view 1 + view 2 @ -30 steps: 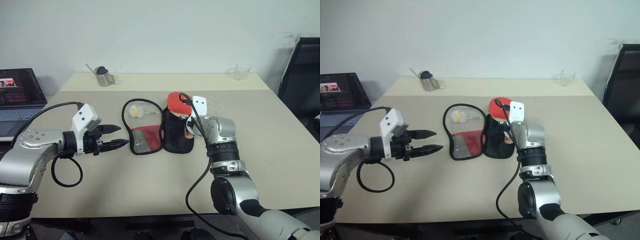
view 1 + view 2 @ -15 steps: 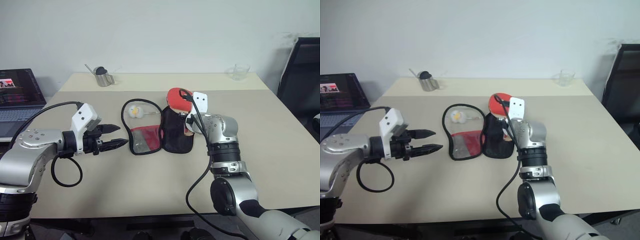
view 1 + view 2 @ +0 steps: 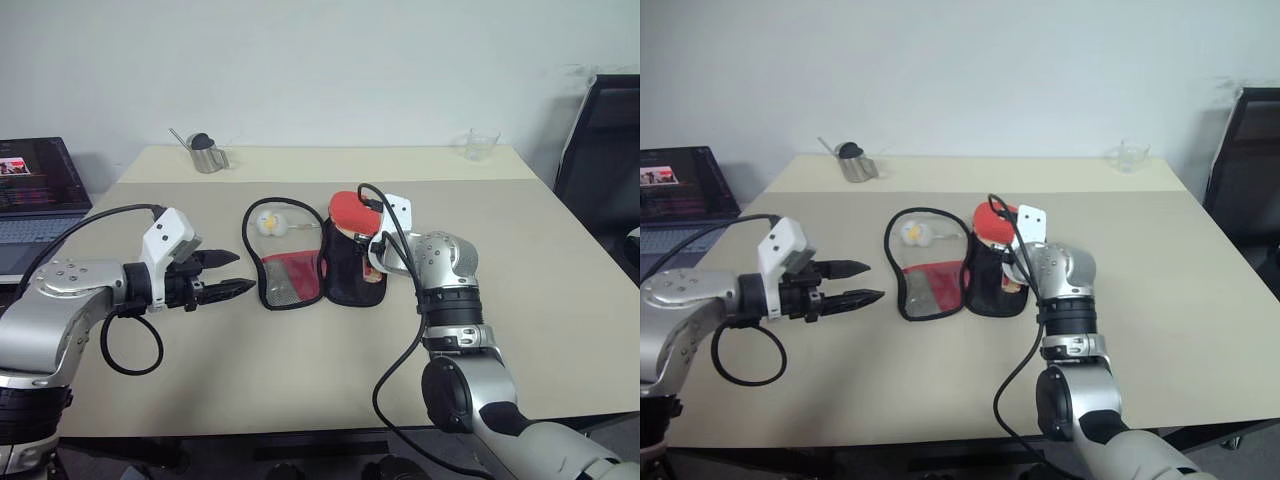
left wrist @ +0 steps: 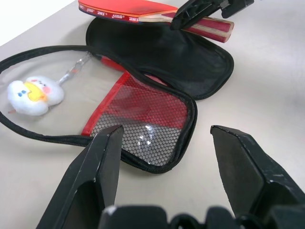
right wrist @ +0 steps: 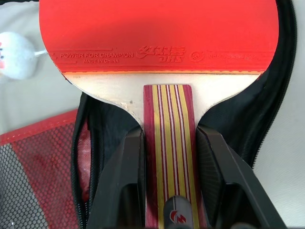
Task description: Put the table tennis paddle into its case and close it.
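Both arms are made of rounded silver metal segments with black joint rings. Each wrist carries a small white box-shaped camera housing [image 3: 168,238], and a black cable loops along each arm. The two-finger grippers [image 3: 222,274] are matte black plastic with pointed tips.

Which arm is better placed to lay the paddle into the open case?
Right. The right gripper already clamps the paddle by its handle, above the case. The left gripper hangs open, beside the case.
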### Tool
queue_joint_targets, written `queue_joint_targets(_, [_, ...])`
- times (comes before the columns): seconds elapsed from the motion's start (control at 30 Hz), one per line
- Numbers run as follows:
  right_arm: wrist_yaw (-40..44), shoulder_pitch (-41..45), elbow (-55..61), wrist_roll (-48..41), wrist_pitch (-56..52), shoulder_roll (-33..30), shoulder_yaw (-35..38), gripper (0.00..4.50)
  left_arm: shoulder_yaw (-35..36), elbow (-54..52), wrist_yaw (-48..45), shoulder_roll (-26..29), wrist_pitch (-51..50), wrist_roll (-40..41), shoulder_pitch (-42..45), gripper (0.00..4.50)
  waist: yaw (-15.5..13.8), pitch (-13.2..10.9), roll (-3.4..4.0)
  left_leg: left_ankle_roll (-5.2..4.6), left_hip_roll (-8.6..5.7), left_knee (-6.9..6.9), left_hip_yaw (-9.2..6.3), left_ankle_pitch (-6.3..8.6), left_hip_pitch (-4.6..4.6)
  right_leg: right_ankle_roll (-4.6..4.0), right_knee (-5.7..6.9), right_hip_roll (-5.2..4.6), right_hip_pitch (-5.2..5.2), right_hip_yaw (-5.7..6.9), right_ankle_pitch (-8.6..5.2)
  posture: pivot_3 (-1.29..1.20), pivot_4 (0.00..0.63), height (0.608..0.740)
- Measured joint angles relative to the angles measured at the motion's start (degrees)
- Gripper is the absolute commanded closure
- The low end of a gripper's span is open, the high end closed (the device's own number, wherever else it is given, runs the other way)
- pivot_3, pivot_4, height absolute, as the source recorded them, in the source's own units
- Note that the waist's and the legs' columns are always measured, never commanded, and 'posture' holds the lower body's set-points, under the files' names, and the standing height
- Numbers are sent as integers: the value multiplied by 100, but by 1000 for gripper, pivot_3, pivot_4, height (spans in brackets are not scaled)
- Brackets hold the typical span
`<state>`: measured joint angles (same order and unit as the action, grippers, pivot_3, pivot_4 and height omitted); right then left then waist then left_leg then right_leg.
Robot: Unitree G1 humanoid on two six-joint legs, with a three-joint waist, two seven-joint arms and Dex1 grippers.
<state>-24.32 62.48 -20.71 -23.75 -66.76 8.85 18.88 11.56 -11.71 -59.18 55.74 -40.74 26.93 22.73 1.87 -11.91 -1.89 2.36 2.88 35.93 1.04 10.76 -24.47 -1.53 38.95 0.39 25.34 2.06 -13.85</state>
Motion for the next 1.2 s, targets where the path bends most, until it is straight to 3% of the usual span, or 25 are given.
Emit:
queue_joint_targets(0.43, [-199,-83,-350,-24,405,-3,-426,3403,0,-151,-13,161,-155,29,-104,1319,-1,0,0,0,0,0,-1,0,0,0,-1,0,0,1,0,0,150,740])
queue_joint_targets(1.2, [-353,-111,-535,-126,623,-6,-515,3403,20,-219,-7,302,-226,253,-108,1319,-2,1,-1,0,0,0,-1,0,0,0,0,0,0,0,0,0,150,740])
